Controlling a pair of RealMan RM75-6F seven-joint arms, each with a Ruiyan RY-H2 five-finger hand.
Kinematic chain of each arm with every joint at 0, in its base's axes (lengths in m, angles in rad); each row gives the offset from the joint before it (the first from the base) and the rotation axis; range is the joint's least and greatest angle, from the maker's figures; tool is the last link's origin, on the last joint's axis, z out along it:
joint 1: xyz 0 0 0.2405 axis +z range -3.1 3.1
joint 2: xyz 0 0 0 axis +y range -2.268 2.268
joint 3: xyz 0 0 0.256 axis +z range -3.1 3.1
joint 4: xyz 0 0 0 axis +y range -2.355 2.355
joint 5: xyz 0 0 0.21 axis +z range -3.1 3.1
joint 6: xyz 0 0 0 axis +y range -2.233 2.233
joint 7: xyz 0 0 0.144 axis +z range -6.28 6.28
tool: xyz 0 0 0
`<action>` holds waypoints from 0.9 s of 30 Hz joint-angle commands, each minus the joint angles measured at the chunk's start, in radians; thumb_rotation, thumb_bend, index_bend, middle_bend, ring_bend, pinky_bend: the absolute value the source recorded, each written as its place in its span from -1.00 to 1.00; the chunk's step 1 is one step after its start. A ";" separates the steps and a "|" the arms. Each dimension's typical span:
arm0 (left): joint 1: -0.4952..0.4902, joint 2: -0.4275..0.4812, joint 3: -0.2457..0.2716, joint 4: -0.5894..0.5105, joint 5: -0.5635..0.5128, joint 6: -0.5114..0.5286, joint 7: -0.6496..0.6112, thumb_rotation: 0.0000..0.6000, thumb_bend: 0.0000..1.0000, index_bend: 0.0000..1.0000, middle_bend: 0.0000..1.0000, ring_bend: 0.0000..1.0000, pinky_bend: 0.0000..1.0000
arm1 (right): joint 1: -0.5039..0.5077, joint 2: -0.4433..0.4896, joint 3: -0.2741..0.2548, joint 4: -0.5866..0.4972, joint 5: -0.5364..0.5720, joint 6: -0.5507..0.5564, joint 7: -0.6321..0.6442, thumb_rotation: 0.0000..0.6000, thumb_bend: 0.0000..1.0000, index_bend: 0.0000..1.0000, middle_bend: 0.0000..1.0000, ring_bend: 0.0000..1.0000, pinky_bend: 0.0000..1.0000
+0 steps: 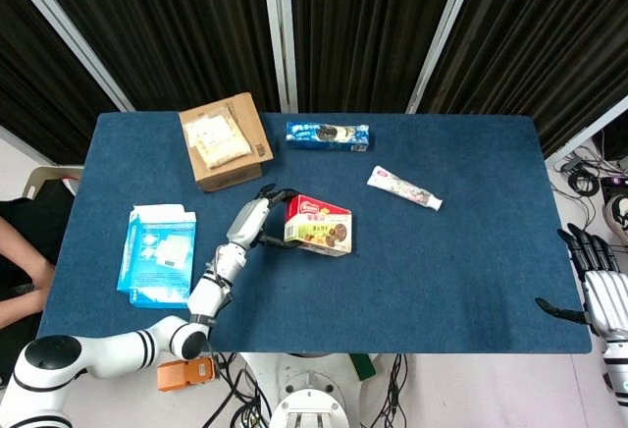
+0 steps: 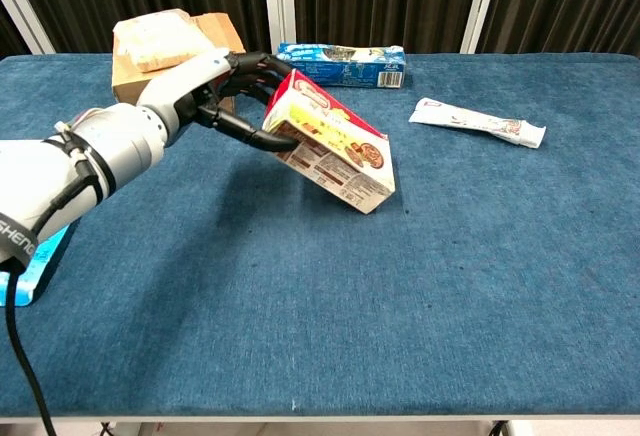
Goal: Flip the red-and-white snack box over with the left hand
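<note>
Gripping the red-and-white snack box [image 2: 332, 156] at its near-left end, with the dark fingers [image 2: 262, 140] of the left hand [image 2: 232, 96] wrapped around that end. Tilted in the chest view: far-right corner down at or just above the blue bench [image 2: 420, 296], gripped end raised. Printed cookie face turned upward in the head view, box [image 1: 318, 237] lying near the middle of the bench, just right of the left hand [image 1: 257, 224]. Judged well along: turn looks largely made, but box not yet lying flat and not yet let go. Left to do, by this reading: lowering the raised end, then loosening the grasp and pulling clear. Left forearm stretched forward low over the bench, wrist angled toward the box. Right hand [image 1: 601, 291] off the bench's right edge, fingers spread, holding nothing.
</note>
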 commanded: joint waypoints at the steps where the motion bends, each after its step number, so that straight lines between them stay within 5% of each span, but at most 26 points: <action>1: 0.006 0.002 0.020 0.027 0.024 0.006 0.042 1.00 -0.89 -0.39 -0.38 -0.67 -1.00 | 0.002 -0.002 0.001 0.002 -0.001 -0.001 0.004 1.00 -0.70 -1.00 -1.00 -1.00 -1.00; 9: -0.002 0.071 0.059 -0.018 -0.017 -0.097 0.230 1.00 -1.00 -0.99 -0.99 -1.00 -1.00 | 0.008 -0.008 0.002 0.004 -0.009 -0.004 0.004 1.00 -0.70 -1.00 -1.00 -1.00 -1.00; 19: 0.042 0.214 0.024 -0.240 -0.168 -0.090 0.397 1.00 -1.00 -1.00 -1.00 -1.00 -1.00 | 0.004 -0.002 0.005 0.007 -0.008 0.007 0.017 1.00 -0.70 -1.00 -1.00 -1.00 -1.00; 27: 0.186 0.450 0.083 -0.438 -0.121 0.132 0.534 1.00 -1.00 -1.00 -1.00 -1.00 -1.00 | 0.010 -0.006 0.005 0.033 0.002 -0.014 0.049 1.00 -0.70 -1.00 -1.00 -1.00 -1.00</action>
